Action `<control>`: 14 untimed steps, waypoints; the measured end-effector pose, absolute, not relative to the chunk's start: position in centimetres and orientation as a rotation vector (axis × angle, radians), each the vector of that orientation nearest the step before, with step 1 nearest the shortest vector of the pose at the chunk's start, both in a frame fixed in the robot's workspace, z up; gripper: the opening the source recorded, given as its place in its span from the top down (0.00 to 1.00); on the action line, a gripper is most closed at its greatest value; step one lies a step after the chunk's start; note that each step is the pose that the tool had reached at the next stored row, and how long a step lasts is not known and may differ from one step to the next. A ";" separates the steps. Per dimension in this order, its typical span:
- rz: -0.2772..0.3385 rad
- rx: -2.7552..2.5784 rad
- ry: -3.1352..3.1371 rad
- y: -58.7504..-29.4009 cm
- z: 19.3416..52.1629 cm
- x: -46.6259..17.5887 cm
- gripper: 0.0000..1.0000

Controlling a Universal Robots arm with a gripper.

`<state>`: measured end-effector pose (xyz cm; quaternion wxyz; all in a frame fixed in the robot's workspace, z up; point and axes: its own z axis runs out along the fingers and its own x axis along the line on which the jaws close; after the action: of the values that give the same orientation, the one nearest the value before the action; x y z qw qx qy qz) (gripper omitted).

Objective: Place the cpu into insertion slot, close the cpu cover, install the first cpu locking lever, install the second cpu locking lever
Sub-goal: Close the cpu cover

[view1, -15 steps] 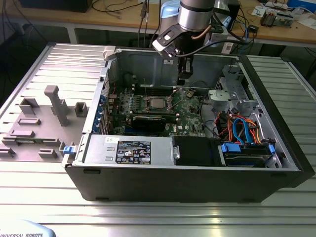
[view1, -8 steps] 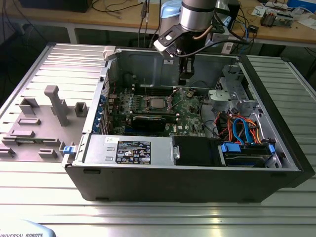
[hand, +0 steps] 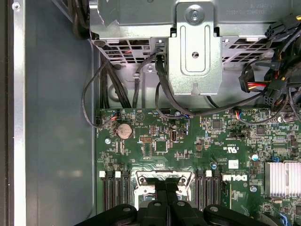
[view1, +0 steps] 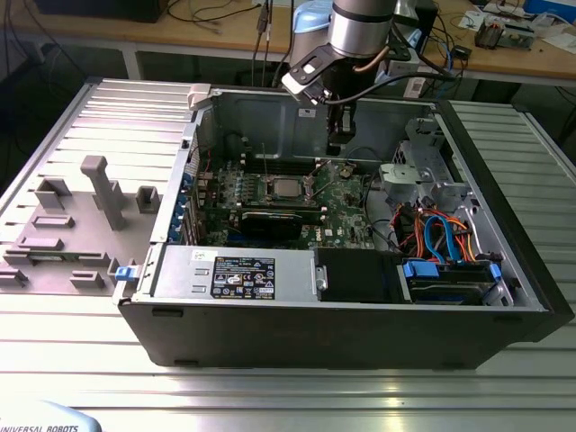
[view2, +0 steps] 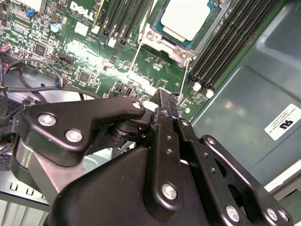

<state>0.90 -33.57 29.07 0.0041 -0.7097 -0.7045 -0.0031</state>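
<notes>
I am looking into an open computer case [view1: 315,335] lying on its side, with the green motherboard [hand: 188,141] as its floor. The arm's gripper [view1: 335,144] hangs inside the case, over the far part of the board.

The cpu [view1: 286,187], a flat square chip with a silver-grey top, lies in the insertion slot [hand: 141,181]. It sits toward the exterior view's left of the gripper and a little nearer the camera. The gripper is close beside it, not over it.

In the second wrist view the cpu [view2: 188,19] lies beyond the gripper [view2: 164,94], and the cpu cover [view2: 157,37] looks folded down around it as a silver frame. Two thin wire locking levers run from the socket back toward the gripper, one [view2: 133,63] on each side [view2: 186,77]. Their long axes run roughly parallel to the black memory slots [view2: 225,42]. Both look unlatched to me, and the second ends just beside the fingertips. I cannot tell whether it touches them.

The jaws look pressed together, and I see nothing pinched between them.

The first wrist view shows the gripper [hand: 165,186] covering the socket's middle, with a metal drive cage [hand: 195,47] and dark cables beyond the board's edge. The exterior view alone shows where the arm stands within the case.
</notes>
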 end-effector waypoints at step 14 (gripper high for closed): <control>-0.010 -2.224 -2.208 -33.6 28.9 1.6 0.89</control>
<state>1.60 -33.57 28.86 0.0041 -0.7097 -0.7045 -0.0031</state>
